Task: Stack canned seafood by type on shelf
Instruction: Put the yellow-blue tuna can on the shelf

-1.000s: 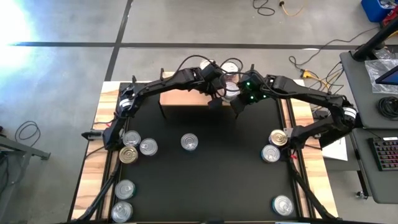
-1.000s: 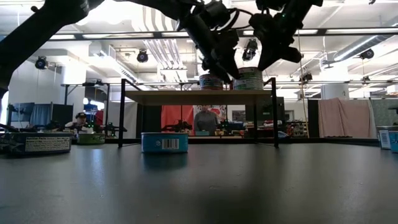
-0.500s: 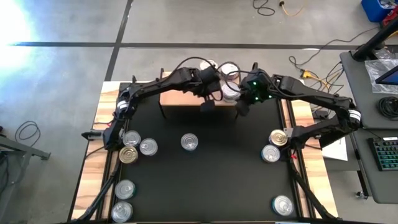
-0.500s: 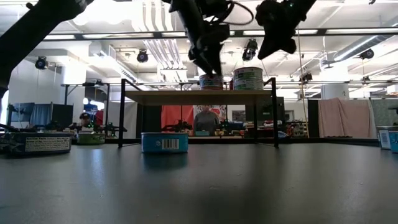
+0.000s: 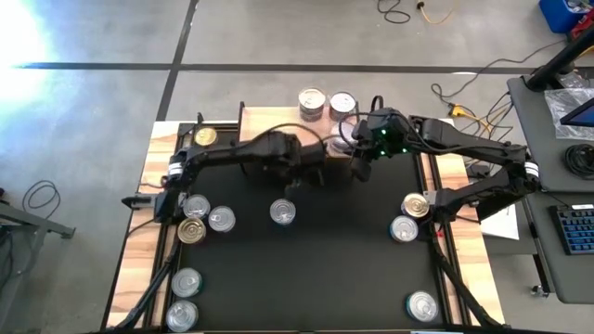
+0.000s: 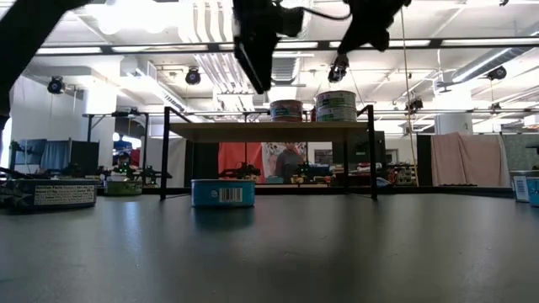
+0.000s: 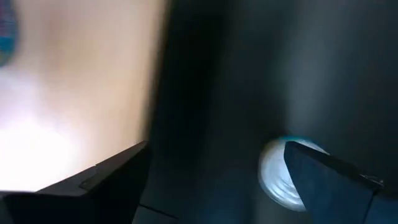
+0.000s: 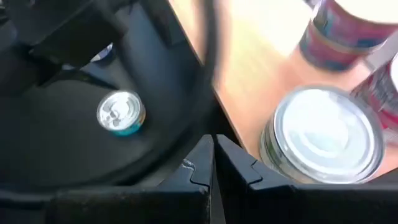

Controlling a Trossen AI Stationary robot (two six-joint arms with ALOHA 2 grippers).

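Shelf (image 5: 278, 119) partly hidden from above: both arms cross its front edge, so only the back strip of light wood shows, at the far end of the black mat (image 5: 306, 250). Left wrist view blurred; only a pale wood patch and one silver lid (image 7: 280, 180) read clearly. Tin labels too small to read.

On the shelf: a silver-lidded stack of two tins and beside it a stack of tins (image 5: 342, 104), which the low view shows standing taller than the first stack. Another silver tin (image 5: 345, 137) sits nearer the shelf's front, half covered by the right arm. A gold-lidded tin (image 5: 205, 136) lies off toward the shelf's left end.

Left gripper (image 5: 299, 181) hangs over the mat just in front of the shelf, fingers spread, nothing between them. A blue-sided tin (image 5: 283, 211) stands on the mat just below it. Right gripper (image 5: 357, 165) is at the shelf's front right corner, fingers pressed together, empty.

Loose tins on the mat: a cluster of three at the left (image 5: 197, 218), one of them gold; two more near the left front (image 5: 185, 297); a gold and a silver tin at the right (image 5: 409, 216); one at the right front corner (image 5: 422, 305).

Beyond the table: cables on the floor (image 5: 455, 93), a desk with a keyboard (image 5: 575, 227)
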